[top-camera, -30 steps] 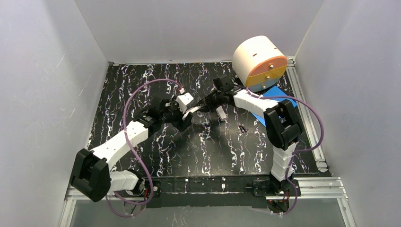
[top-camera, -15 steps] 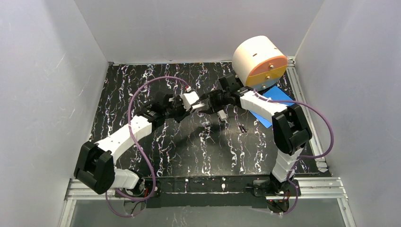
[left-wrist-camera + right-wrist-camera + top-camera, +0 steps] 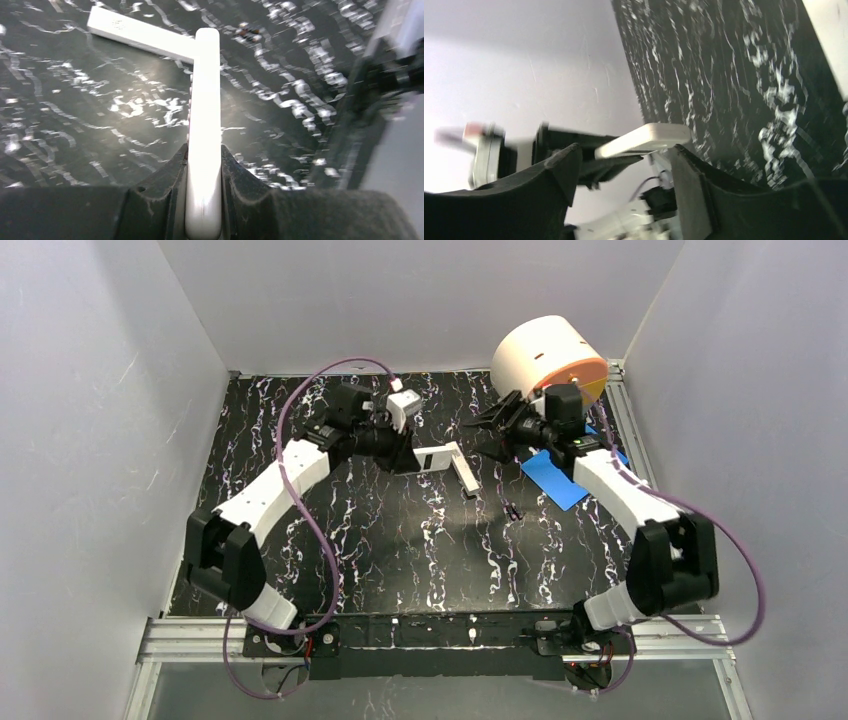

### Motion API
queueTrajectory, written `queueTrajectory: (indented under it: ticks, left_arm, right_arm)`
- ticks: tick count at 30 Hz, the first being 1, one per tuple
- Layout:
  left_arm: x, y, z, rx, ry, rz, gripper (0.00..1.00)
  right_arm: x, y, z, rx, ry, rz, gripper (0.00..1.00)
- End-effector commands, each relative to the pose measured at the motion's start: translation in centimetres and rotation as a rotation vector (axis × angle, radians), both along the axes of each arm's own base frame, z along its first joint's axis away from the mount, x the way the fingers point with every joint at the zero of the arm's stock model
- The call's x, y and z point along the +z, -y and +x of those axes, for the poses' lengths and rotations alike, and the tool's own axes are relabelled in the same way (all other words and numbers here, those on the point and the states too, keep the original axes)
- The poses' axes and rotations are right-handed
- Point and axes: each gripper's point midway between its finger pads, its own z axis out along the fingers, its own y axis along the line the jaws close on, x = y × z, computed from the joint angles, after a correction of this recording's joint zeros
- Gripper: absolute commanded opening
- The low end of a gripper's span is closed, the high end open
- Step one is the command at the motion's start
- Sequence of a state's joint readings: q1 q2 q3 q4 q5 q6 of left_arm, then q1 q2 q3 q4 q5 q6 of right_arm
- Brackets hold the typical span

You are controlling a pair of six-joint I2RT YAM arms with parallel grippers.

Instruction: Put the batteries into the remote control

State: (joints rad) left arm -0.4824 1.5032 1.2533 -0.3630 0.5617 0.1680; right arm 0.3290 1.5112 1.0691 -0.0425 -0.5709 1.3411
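Nothing is judged loaded yet, as far as can be seen: the step in hand appears to be presenting the remote, and every insertion is left to do.

At the left, the left gripper (image 3: 203, 170) is clamped tight on one end of the remote control (image 3: 206, 90), which is pinched edge-on between the two fingers and held out toward the middle of the black marbled mat (image 3: 400, 560). Its battery recess cannot be made out from the wrist view.

Just past the remote's free end, a second white bar (image 3: 137, 32) is seen lying flat on the mat, angled across the tip. Whether the two touch cannot be told, nor whether that bar is the cover.

Further right and nearer the arms, the batteries (image 3: 513, 511) are seen as small dark pieces lying loose on the mat, well apart from both sets of fingers.

The right gripper (image 3: 625, 155) is spread wide and nothing is held in it. It is aimed at the remote's free end, which is framed between its fingers but not touched.

A blue sheet (image 3: 560, 485) and a white and orange drum (image 3: 535, 355) are seen behind the right arm.
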Motion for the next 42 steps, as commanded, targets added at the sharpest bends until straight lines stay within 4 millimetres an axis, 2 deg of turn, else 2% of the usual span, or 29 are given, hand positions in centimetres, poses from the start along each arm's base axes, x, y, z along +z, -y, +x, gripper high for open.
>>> queueTrajectory:
  ticks: [1, 4, 7, 12, 14, 17, 19, 22, 26, 29, 33, 36, 42]
  left_arm:
    - [3.4, 1.8, -4.0, -0.070, -0.423, -0.241, 0.00]
    - [5.1, 1.9, -4.6, -0.122, -0.490, -0.367, 0.00]
    - [7.1, 1.5, -4.7, -0.176, -0.574, -0.513, 0.00]
    - [9.2, 1.2, -5.2, -0.257, -0.599, -0.581, 0.00]
    - [9.3, 1.1, -5.6, -0.277, -0.612, -0.582, 0.00]
    - [9.4, 0.9, -5.9, -0.281, -0.622, -0.580, 0.00]
    - [9.5, 0.9, -6.0, -0.287, -0.623, -0.582, 0.00]
    - [9.7, 0.8, -6.2, -0.299, -0.618, -0.584, 0.00]
    - [9.8, 0.6, -6.2, -0.306, -0.614, -0.588, 0.00]
    - [9.9, 0.1, -6.2, -0.307, -0.614, -0.596, 0.00]
    - [9.7, -0.7, -6.0, -0.296, -0.610, -0.608, 0.00]
    - [9.5, -0.8, -6.1, -0.298, -0.618, -0.611, 0.00]
    - [9.3, -1.0, -6.0, -0.289, -0.619, -0.613, 0.00]
  right_arm:
    - [5.7, 0.3, -1.6, 0.235, 0.558, -0.119, 0.79]
    - [5.4, 0.2, -3.5, 0.342, 0.673, -0.204, 0.89]
    - [5.8, -0.3, -5.4, 0.389, 0.781, -0.204, 0.97]
    - [5.2, -2.0, -8.0, 0.515, 0.835, -0.175, 0.97]
    - [5.0, -2.7, -8.4, 0.553, 0.850, -0.154, 0.90]
    - [6.1, -3.8, -8.7, 0.585, 0.850, -0.052, 0.74]
    - [6.8, -4.4, -8.6, 0.592, 0.825, 0.008, 0.57]
    - [7.4, -4.6, -8.3, 0.569, 0.817, 0.033, 0.47]
    - [7.1, -4.6, -8.4, 0.570, 0.795, 0.043, 0.24]
    - [7.3, -4.1, -8.6, 0.571, 0.788, 0.090, 0.20]
    - [9.4, -3.4, -8.9, 0.563, 0.868, 0.192, 0.16]
    - [10.3, -3.5, -9.6, 0.604, 0.885, 0.254, 0.14]
    - [11.1, -3.2, -10.8, 0.702, 0.943, 0.296, 0.11]
